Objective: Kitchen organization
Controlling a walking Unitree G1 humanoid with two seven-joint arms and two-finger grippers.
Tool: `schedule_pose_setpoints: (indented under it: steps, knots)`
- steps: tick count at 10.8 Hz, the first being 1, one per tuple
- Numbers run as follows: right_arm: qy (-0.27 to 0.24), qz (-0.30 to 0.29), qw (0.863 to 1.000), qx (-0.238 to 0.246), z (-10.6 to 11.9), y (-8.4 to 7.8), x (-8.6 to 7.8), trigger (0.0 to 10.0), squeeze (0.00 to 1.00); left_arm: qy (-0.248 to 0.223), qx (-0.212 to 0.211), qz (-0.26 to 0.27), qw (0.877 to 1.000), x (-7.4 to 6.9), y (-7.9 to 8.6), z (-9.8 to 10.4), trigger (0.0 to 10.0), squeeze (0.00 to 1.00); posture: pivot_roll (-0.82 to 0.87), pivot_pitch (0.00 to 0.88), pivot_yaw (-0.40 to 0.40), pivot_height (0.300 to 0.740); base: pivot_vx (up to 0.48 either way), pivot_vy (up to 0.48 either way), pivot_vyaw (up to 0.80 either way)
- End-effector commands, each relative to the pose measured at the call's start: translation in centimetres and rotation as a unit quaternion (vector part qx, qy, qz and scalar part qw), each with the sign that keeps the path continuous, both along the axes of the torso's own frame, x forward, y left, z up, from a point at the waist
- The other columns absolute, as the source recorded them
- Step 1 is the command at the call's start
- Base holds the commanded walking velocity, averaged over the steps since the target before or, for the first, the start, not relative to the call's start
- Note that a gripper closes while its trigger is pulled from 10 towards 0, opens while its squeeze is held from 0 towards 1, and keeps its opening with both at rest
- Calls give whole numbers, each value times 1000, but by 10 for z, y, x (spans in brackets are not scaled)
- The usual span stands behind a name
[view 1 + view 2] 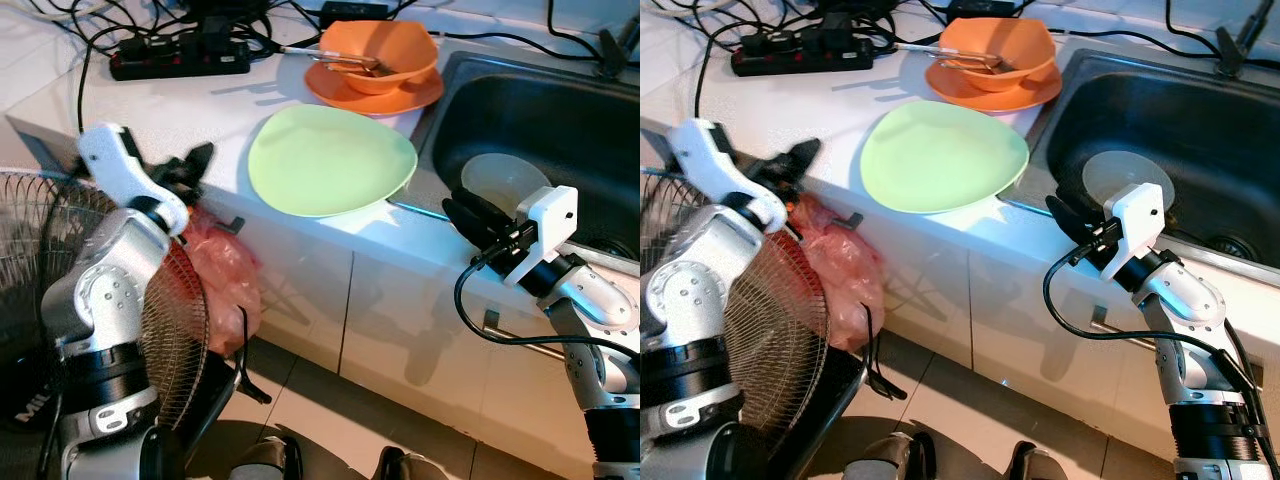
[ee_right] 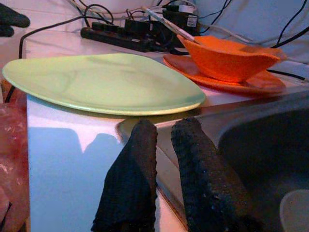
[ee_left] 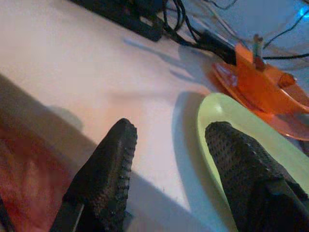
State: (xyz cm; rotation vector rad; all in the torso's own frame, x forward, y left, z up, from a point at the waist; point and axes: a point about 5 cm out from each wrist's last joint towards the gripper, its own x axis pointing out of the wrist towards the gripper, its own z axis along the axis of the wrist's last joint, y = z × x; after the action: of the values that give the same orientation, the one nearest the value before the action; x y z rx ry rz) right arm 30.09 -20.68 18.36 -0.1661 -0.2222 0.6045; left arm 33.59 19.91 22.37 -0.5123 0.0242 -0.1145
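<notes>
- We are approaching the green plate (image 1: 330, 160); nothing gripped yet.
- Left gripper (image 3: 169, 159): fingers apart beside its rim.
- Right gripper (image 2: 161, 164): fingers nearly together, needing to spread.

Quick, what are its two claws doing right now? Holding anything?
Left gripper: open, holding nothing, by the green plate.
Right gripper: fingers nearly together, holding nothing, at the sink edge.
</notes>
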Motion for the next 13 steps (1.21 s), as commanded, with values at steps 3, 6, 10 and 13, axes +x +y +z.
schedule_pose_setpoints:
  steps: [3, 6, 10, 13]
  knots:
    - [-1, 6, 1000, -4, 0, 1, -2, 10000, 0, 8, -12, -54, 998, 4, -10, 3, 10000, 0, 67, 173, 40, 740, 0, 0, 0]
    - [-1, 4, 1000, -4, 0, 0, -4, 10000, 0, 16, -6, -68, 998, 5, -14, 5, 10000, 0, 61, 187, 43, 740, 0, 0, 0]
    - [-1, 5, 1000, -3, 1, 1, -4, 10000, 0, 36, -8, -67, 997, 8, -14, 4, 10000, 0, 59, 188, 43, 740, 0, 0, 0]
    - [-1, 3, 1000, -4, 1, 0, -5, 10000, 0, 50, -19, -69, 996, 12, -17, 1, 10000, 0, 59, 188, 43, 740, 0, 0, 0]
